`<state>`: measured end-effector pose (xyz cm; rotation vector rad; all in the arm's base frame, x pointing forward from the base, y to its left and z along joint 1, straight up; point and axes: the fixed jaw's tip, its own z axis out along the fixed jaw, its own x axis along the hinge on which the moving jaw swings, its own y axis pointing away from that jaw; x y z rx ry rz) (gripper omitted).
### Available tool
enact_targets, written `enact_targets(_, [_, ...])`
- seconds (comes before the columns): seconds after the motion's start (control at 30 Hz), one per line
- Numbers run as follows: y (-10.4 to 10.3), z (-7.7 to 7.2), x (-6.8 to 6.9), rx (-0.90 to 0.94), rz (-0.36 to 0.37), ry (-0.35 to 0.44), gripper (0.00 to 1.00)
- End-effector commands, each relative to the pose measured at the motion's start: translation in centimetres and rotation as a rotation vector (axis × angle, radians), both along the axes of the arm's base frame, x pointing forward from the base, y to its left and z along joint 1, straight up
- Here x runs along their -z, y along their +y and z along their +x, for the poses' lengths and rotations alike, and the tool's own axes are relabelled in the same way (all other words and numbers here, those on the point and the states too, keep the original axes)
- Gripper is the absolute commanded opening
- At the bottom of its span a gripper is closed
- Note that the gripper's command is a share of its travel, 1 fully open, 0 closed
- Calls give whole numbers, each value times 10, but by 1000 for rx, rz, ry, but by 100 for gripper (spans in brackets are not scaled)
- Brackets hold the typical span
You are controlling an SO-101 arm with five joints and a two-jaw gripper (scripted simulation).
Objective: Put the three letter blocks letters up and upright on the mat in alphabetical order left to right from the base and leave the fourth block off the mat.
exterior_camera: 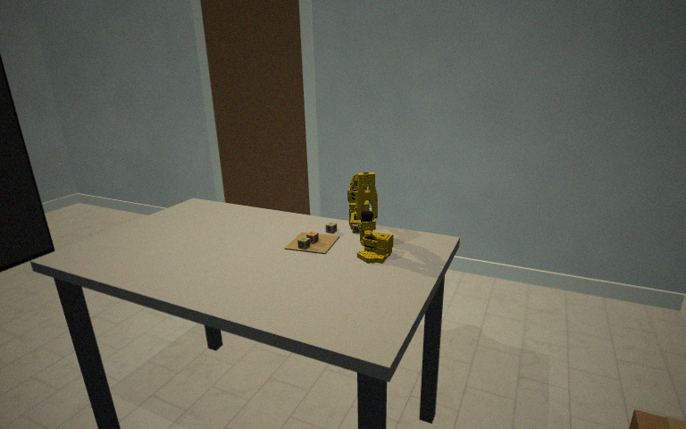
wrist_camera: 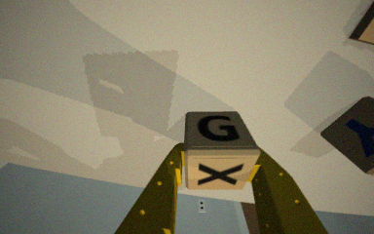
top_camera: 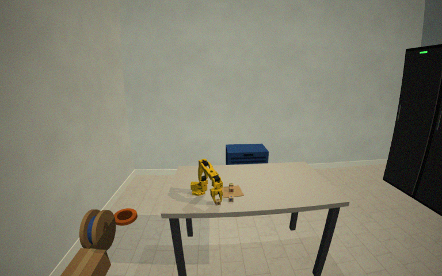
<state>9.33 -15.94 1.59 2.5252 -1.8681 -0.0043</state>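
Note:
In the wrist view my gripper (wrist_camera: 220, 168) is shut on a wooden block (wrist_camera: 220, 150) that shows a black G on a grey face and a black X on a tan face. In the top view the gripper (top_camera: 217, 201) holds this block at the table top, off the tan mat (top_camera: 232, 192) and to its left near the front edge. Two blocks (top_camera: 231, 187) sit on the mat. Another block (top_camera: 230, 199) lies just off the mat's front edge; in the wrist view it is the dark-faced block with a blue letter (wrist_camera: 355, 134).
The arm's yellow base (top_camera: 198, 188) stands left of the mat. The table's front edge (top_camera: 254, 211) is close to the gripper. In the exterior view the mat (exterior_camera: 312, 245) carries a green-faced block (exterior_camera: 304, 243) and a red-faced block (exterior_camera: 313, 236).

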Motion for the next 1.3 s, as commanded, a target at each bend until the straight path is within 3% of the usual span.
enact_targets(0.0, [-13,10,-18,-1,-87,-59,0])
enact_targets(0.67, [-10,5,-63,-1,-88,-58,0])
enact_targets(1.07, [-9,5,-66,1,-88,-58,0])
enact_targets(1.27, [-5,14,-65,26,-84,-63,0])
